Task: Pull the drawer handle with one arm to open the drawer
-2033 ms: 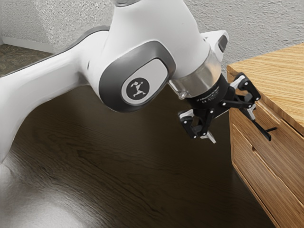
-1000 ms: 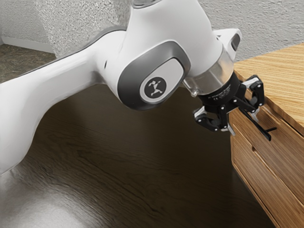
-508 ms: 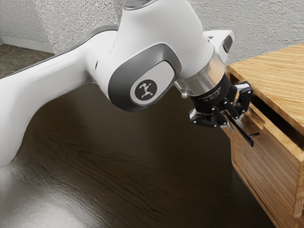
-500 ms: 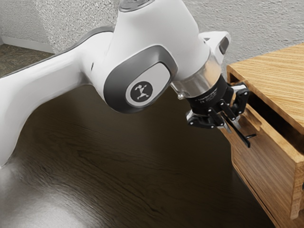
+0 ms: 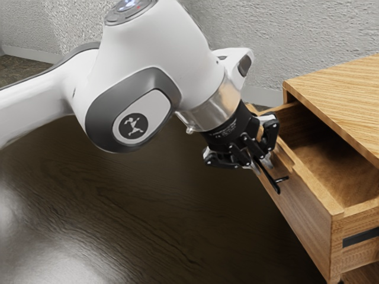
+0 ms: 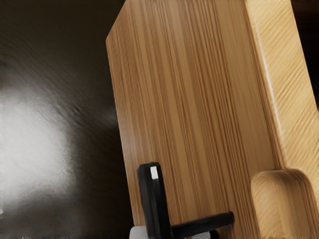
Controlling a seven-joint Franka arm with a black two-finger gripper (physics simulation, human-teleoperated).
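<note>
- The gripper (image 5: 262, 164) is clenched on the black handle (image 5: 274, 179) from two sides.
- The drawer (image 5: 299, 207) juts well out of the wooden cabinet (image 5: 337, 89).
- A dark glossy floor (image 5: 118, 225) lies below the arm.

Wooden drawer (image 5: 314, 177) open, black handle (image 5: 273, 176)

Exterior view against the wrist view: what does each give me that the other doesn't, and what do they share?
Exterior view: the arm, the end effector closed on the drawer handle, the open drawer with its bare interior, and the cabinet top. Wrist view: the drawer front close up, its grain, and the spot where the handle's post meets the wood. Shared: the black handle, the drawer front and the dark floor.
</note>
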